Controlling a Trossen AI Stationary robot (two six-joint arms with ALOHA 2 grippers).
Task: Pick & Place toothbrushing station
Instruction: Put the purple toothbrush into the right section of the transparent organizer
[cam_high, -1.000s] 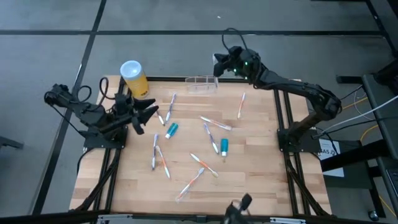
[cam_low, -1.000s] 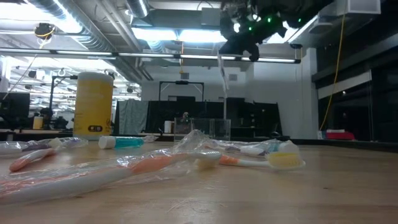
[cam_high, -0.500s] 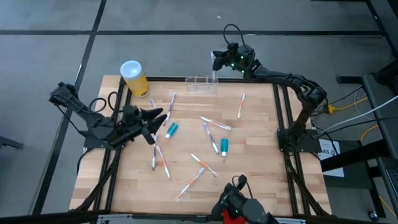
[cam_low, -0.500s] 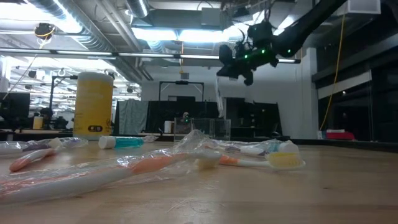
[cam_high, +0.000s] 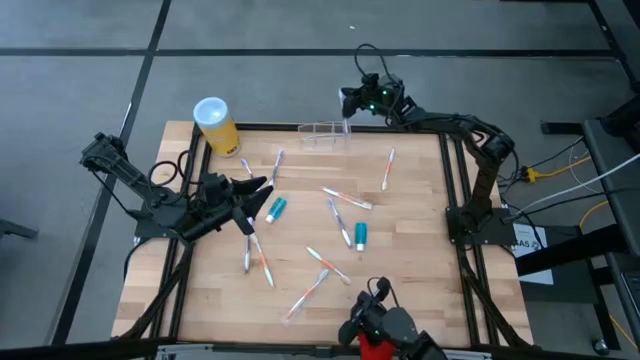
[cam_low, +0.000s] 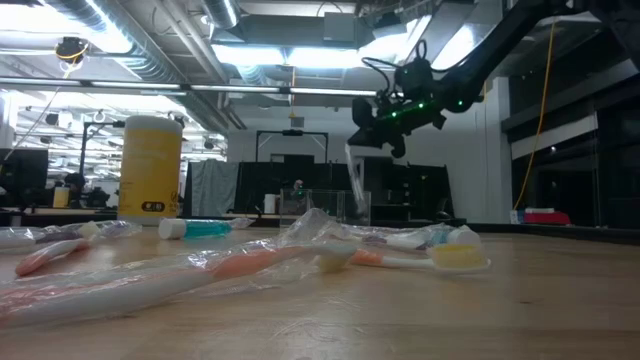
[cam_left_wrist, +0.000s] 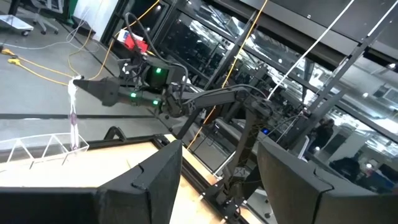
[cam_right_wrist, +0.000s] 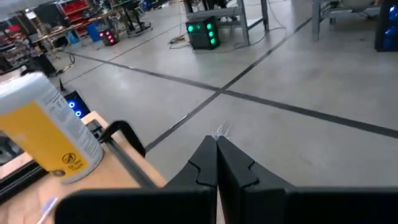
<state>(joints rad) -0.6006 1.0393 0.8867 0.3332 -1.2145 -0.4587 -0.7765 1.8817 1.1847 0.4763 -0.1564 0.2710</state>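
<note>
A thin wrapped toothbrush is held pinched in the right gripper above the clear plastic holder (a lowering is judged next), while the left gripper is kept spread apart.

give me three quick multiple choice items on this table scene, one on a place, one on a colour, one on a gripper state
1. Where does the clear holder stand?
A. far edge of the table
B. table middle
C. near edge

2. What colour is the canister body?
A. blue
B. yellow
C. red

3. How does the right gripper stand?
A. wide open, empty
B. shut on a wrapped toothbrush
C. shut on the canister

Answers:
1 A, the high view shows it at the far edge.
2 B, yellow under a white top.
3 B, a thin wrapped toothbrush hangs from its closed fingers over the holder.
</note>
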